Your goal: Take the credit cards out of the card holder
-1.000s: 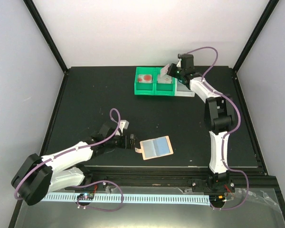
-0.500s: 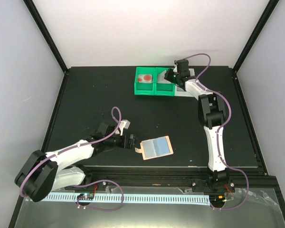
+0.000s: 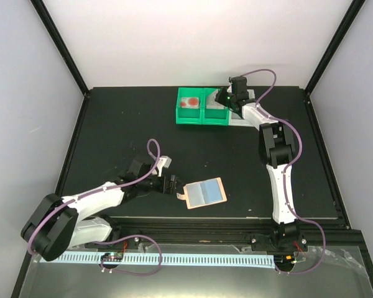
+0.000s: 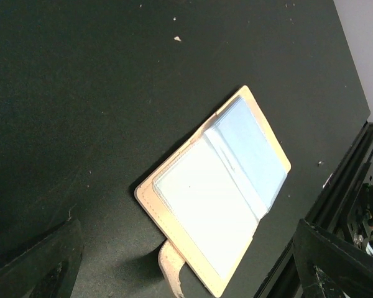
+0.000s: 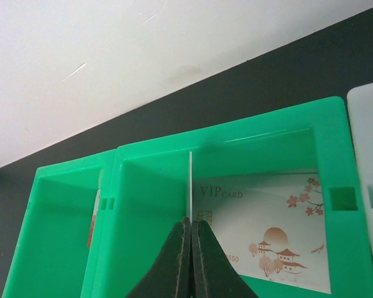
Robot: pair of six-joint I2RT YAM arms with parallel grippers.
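Right claw (image 5: 190, 222) pinching card (image 5: 190, 186) edge-on at green bin (image 5: 280, 118), VIP card (image 5: 261, 230) inside

The card holder (image 3: 204, 193) lies open near the table's (image 3: 124, 124) front edge, the left gripper (image 3: 173, 186) just to its left. At the rear, the right gripper (image 5: 190, 218) holds an upright card (image 5: 190, 186) in the double bin's (image 5: 230, 130) right compartment, above a flat card (image 5: 261, 242).
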